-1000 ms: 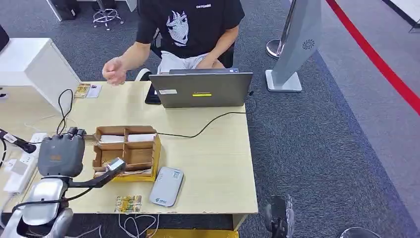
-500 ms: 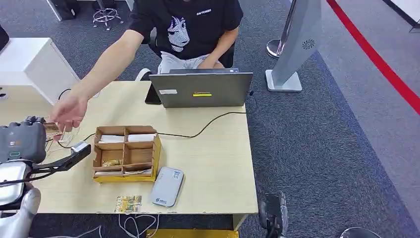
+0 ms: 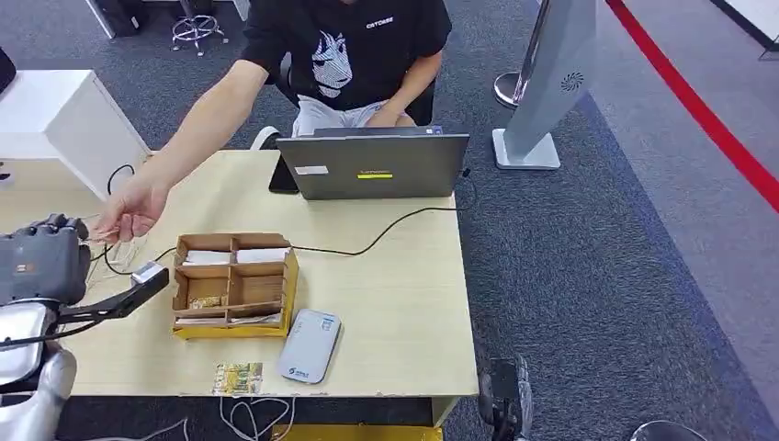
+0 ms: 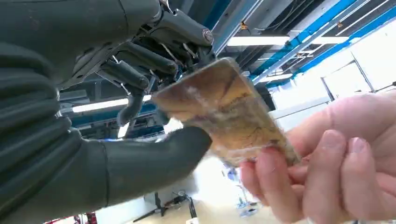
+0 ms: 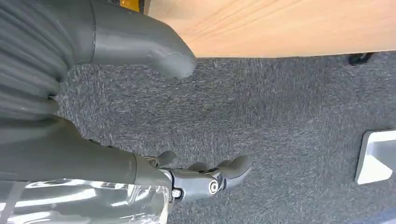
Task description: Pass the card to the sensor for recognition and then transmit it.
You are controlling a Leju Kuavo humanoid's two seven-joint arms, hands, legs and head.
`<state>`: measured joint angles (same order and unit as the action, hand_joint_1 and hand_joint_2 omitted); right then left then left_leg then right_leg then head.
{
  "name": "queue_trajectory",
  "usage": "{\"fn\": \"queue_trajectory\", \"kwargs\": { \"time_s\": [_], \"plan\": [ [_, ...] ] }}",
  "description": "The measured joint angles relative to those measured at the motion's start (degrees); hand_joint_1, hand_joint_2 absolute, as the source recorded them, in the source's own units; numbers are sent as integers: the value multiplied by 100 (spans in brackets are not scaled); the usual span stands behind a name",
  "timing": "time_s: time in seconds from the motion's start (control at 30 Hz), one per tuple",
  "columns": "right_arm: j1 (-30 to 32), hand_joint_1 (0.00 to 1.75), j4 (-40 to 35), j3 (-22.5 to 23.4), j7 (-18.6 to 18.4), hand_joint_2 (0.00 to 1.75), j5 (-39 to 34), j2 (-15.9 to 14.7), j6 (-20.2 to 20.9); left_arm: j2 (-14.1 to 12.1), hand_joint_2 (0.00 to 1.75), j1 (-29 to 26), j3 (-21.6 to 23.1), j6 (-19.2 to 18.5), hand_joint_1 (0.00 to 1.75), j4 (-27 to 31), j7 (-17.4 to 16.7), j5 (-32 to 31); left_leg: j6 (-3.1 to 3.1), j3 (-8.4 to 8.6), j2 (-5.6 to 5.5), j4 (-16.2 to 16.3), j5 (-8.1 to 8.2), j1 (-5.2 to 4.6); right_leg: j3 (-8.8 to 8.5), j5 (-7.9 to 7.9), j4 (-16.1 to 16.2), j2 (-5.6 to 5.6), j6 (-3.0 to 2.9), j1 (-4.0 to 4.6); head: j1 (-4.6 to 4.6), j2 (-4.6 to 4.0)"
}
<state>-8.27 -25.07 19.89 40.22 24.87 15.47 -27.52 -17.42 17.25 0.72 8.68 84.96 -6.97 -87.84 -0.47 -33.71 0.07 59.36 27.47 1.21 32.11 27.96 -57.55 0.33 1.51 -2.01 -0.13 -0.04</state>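
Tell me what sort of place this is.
Probably an office or lab demo area: a wooden desk with a laptop, grey carpet, and ceiling strip lights among blue beams.

Bright, even overhead light falls on the desk [image 3: 395, 303] with soft shadows. In the left wrist view, ceiling strip lights glare and the card [image 4: 224, 112] is motion-blurred.

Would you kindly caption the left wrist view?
Left hand and a person's hand both grip the card.
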Motion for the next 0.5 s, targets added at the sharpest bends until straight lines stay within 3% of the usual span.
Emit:
{"fn": "queue_trajectory", "kwargs": {
  "time_s": [0.07,0.2,0.3,0.43,0.5],
  "plan": [
    [1,0,0,2,0,175,-9,0,-15,37,175,-30,-7,88,0,44,66,2,0,0,1,0,0,0,0,0,0,0,0,0,-2,0],
    [7,0,0,4,0,175,-26,0,-53,374,175,-192,-77,271,0,510,339,4,0,0,-1,2,0,-1,-1,-1,2,-2,0,-2,0,0],
    [45,0,-7,20,0,175,-57,0,-118,1000,175,-436,-311,527,0,1140,917,219,2,-2,-1,2,1,-3,-4,-1,5,-1,1,-3,2,0],
    [187,0,-135,175,0,175,-229,0,-122,1916,175,-1141,-417,935,0,2228,1625,1253,19,-2,7,3,15,-10,-4,4,9,3,7,-7,2,0],
    [275,0,-238,315,0,175,-308,0,-138,2252,175,-1679,-417,1087,0,2696,1959,1787,20,0,10,3,26,-11,-3,8,11,5,11,-8,2,0]
  ]
}}
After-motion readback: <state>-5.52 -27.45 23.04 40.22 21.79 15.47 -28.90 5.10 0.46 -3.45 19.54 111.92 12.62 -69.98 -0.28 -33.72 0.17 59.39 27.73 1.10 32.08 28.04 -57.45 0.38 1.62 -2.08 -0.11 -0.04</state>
